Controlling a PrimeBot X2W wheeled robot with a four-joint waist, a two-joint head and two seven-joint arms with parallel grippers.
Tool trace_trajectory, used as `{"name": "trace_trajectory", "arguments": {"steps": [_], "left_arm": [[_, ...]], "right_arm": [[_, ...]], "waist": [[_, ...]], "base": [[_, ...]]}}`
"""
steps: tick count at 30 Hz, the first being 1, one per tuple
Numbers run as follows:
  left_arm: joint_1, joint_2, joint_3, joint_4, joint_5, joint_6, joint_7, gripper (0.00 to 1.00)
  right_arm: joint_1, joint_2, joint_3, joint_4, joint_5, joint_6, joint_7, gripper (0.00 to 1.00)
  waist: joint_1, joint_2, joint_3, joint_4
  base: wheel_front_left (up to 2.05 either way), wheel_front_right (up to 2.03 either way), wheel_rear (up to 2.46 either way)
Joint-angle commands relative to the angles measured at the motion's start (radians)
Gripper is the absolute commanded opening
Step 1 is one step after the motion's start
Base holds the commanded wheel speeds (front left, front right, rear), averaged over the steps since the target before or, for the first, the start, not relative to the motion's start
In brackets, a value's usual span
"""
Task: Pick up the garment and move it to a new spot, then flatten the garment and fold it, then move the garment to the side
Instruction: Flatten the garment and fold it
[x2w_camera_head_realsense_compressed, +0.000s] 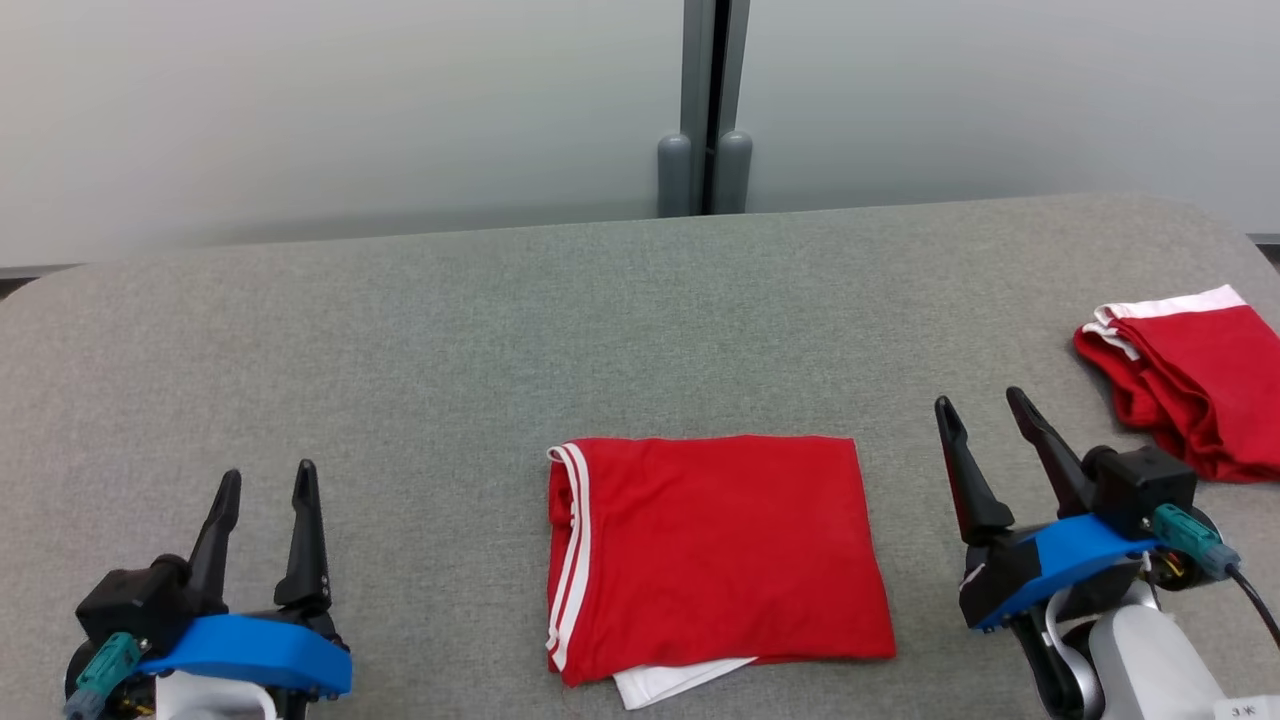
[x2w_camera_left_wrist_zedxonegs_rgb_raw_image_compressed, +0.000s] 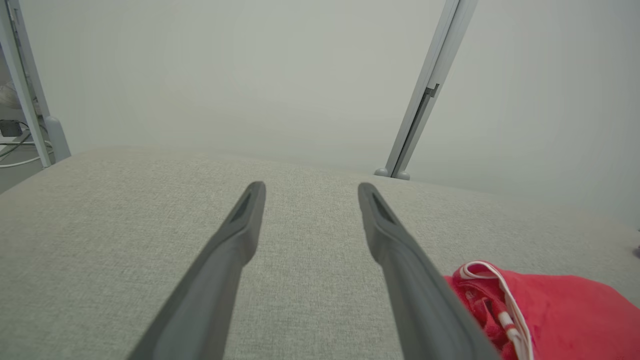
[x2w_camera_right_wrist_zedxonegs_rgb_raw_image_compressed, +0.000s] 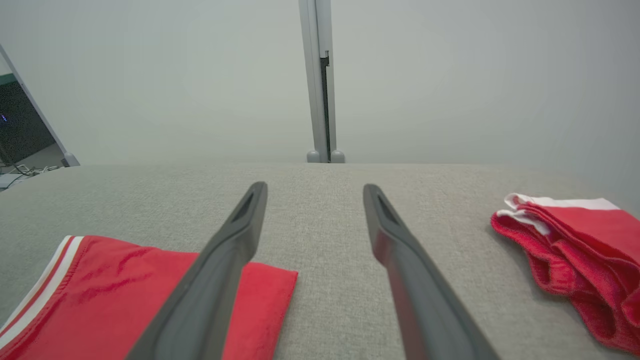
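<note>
Two red garments on a grey table (x2w_camera_head_realsense_compressed: 400, 330), its cover a coarse, felt-like weave, rounded at the far corners. At the near middle of that table, the folded garment (x2w_camera_head_realsense_compressed: 715, 555): flat, a near-square of smooth red cloth, double white stripes down its left edge, a white corner peeking out from under its near edge. Well to the left of the folded garment, the left gripper (x2w_camera_head_realsense_compressed: 268, 470), long dark fingers spread wide, only bare cover between them. Just to the right of the folded garment and apart from it, the right gripper (x2w_camera_head_realsense_compressed: 979, 398), likewise spread and gripping no cloth, its tapered fingers leaning slightly leftward. Both on blue plastic mounts with black housings and teal plugs. Farther right of the folded garment, beyond the right gripper and close to the table's edge, the second garment (x2w_camera_head_realsense_compressed: 1190, 390): loosely bunched, wrinkled, soft red knit with a white band along its far side. Beyond the folded garment, past the table's far edge, a grey post (x2w_camera_head_realsense_compressed: 705, 110) with two rounded feet, set between pale matte wall panels. Bare cover between the folded garment and each gripper.
</note>
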Motion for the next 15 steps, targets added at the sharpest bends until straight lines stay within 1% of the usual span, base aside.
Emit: {"name": "trace_trajectory", "arguments": {"steps": [1, 4, 7, 15], "left_arm": [[0.022, 0.0, 0.015, -0.007, 0.008, 0.006, -0.004, 1.0], [0.064, -0.007, 0.04, -0.02, 0.012, 0.014, -0.004, 1.0], [0.096, -0.01, 0.056, -0.024, 0.017, 0.011, -0.004, 1.0], [0.101, -0.012, 0.044, 0.0, 0.021, 0.011, 0.011, 1.0]], "right_arm": [[0.034, 0.008, -0.019, -0.03, -0.007, 0.001, 0.01, 1.0], [0.09, 0.009, -0.045, -0.081, -0.007, 0.001, 0.033, 1.0], [0.133, 0.009, -0.055, -0.121, -0.012, 0.001, 0.057, 1.0], [0.196, 0.002, -0.076, -0.192, -0.038, 0.001, 0.117, 1.0]], "waist": [[0.0, -0.0001, -0.02, -0.017], [0.0, -0.0001, -0.039, -0.032], [0.0, -0.0001, -0.06, -0.039], [0.0, -0.0001, -0.096, -0.03]], "base": [[0.0, 0.0, 0.0], [0.0, 0.0, 0.0], [0.0, 0.0, 0.0], [0.0, 0.0, 0.0]]}}
